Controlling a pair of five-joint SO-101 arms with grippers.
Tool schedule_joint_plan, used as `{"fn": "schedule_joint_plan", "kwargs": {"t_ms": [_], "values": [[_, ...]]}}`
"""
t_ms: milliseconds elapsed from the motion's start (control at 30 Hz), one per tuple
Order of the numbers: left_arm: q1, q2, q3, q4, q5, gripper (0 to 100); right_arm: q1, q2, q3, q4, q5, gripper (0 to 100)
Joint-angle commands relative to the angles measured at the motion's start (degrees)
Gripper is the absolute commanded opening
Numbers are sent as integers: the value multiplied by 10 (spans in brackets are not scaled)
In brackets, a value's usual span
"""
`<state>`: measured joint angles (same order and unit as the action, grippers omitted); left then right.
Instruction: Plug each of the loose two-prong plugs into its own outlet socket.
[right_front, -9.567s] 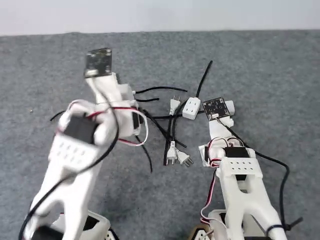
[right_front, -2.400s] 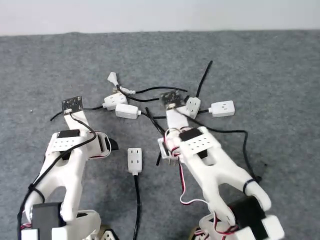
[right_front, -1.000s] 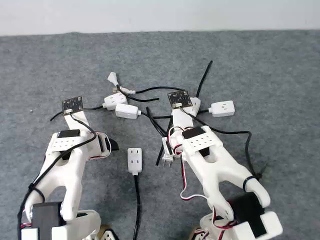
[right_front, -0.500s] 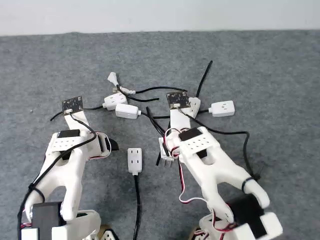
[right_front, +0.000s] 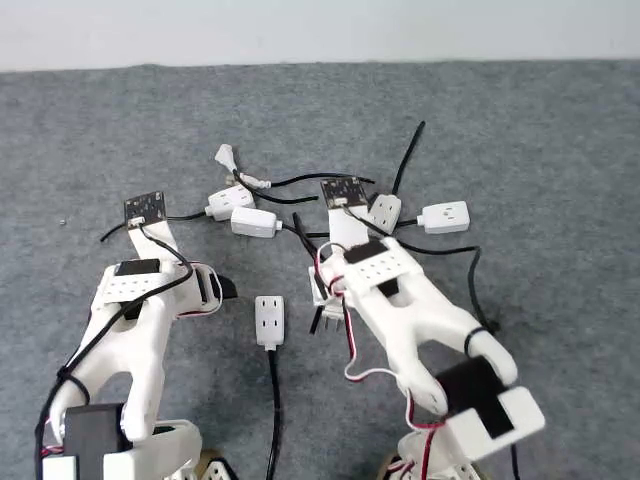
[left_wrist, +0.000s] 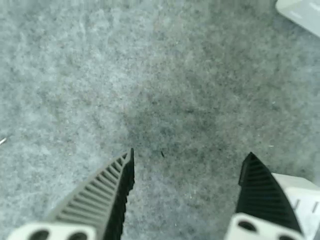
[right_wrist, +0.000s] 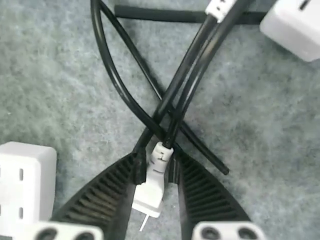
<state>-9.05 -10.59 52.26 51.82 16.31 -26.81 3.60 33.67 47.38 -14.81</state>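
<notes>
My right gripper (right_wrist: 155, 159) is closing on a white two-prong plug (right_wrist: 150, 187), whose black cord runs off among crossed black cables (right_wrist: 165, 100). In the high view this plug (right_front: 322, 316) lies at the right gripper (right_front: 327, 303), just right of a white outlet socket (right_front: 268, 320) lying on the carpet. That socket (right_wrist: 24, 177) also sits beside the plug. My left gripper (left_wrist: 190, 155) stands open over bare carpet with nothing between its fingers; in the high view the left gripper (right_front: 217, 290) is to the left of that socket.
More white sockets (right_front: 252, 222) (right_front: 384, 211) (right_front: 445, 217) and a loose white plug (right_front: 226, 157) lie among tangled black cables (right_front: 300, 181) at mid-table. A socket corner (left_wrist: 300, 10) lies beyond my left gripper. Grey carpet (right_front: 560, 150) covers the table.
My right arm has swung slightly to the left with nothing held yet, toward the lone socket. The left arm has moved down and opened its gripper.
</notes>
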Motion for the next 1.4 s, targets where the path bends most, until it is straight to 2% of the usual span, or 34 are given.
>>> {"fn": "schedule_joint_plan", "kwargs": {"t_ms": [0,67,167,467,567,700,767,867,1000,1133,1367], "values": [[-2,-2,-24,-10,-7,320,-1,17,-54,29,-4,83],[-2,-2,-24,-9,-7,320,-1,22,-59,33,-4,76],[0,-4,-22,-7,-8,320,-3,22,-59,34,-4,4],[1,-2,-26,11,-48,313,0,-42,-48,73,4,9],[0,-1,-31,11,-94,224,-3,-113,-18,72,39,9],[-2,0,-44,10,-98,41,-24,-218,15,77,109,8],[0,0,-44,12,-130,30,-45,-267,33,77,145,8],[6,0,-43,15,-142,30,-84,-321,41,78,180,8],[53,0,-19,32,-220,30,-144,-374,39,84,218,8],[86,-6,1,35,-294,28,-189,-390,41,80,219,8],[105,-38,9,84,-405,12,-194,-340,42,80,217,8]]}}
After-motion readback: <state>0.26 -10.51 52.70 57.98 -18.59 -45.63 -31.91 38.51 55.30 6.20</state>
